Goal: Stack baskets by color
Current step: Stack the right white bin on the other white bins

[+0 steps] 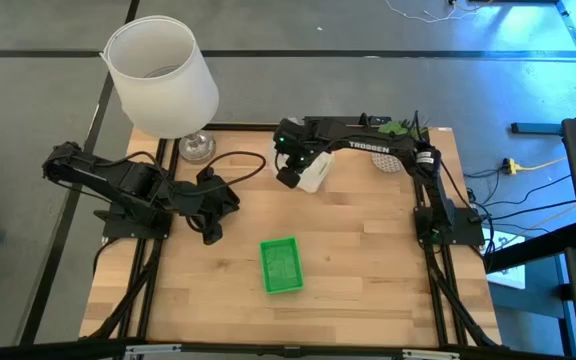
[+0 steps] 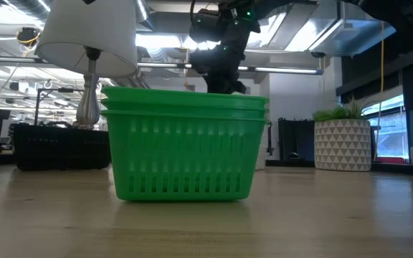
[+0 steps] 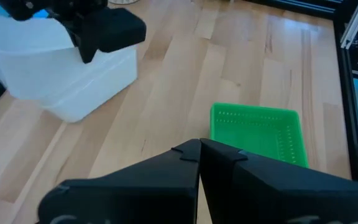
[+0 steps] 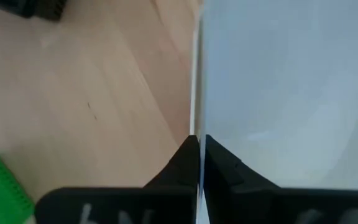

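right gripper (image 1: 293, 170) clamped on white basket (image 1: 313, 172) wall, up behind the green stack (image 1: 281, 265) | left gripper (image 1: 211, 228) shut, parked beside stack | tip: probably best lifting level so the thin wall doesn't slip

Grey floor (image 1: 28, 120); ceiling strip lights (image 2: 292, 69), window (image 2: 407, 122) at right.
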### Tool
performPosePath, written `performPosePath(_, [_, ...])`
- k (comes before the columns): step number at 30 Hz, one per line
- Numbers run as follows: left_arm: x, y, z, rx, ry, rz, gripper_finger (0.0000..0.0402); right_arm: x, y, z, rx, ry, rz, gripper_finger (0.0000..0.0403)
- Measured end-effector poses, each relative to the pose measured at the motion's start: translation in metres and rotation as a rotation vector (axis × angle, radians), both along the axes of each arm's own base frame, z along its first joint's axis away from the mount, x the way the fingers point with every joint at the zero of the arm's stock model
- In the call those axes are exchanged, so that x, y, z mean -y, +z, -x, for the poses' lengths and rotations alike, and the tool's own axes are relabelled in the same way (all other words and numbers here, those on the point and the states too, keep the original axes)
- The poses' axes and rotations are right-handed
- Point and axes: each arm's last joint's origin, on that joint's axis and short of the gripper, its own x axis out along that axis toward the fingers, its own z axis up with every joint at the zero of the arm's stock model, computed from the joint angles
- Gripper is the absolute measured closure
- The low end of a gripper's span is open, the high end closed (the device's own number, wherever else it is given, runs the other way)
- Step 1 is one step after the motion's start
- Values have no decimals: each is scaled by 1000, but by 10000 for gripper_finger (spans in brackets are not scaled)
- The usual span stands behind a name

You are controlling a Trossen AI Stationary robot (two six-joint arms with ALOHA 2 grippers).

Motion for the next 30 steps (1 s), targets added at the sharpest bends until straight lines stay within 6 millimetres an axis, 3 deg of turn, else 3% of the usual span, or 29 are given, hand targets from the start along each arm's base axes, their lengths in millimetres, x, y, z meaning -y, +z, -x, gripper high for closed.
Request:
performPosePath(15, [0,0,0,0,-2,1,401,-4,75,16,-20,35,68,401])
performPosePath(20, [0,0,0,-1,-3,1,401,-7,74,25,-106,78,53,402])
performPosePath(30, [0,0,0,-2,-7,-4,401,0,60,17,-145,120,95,403])
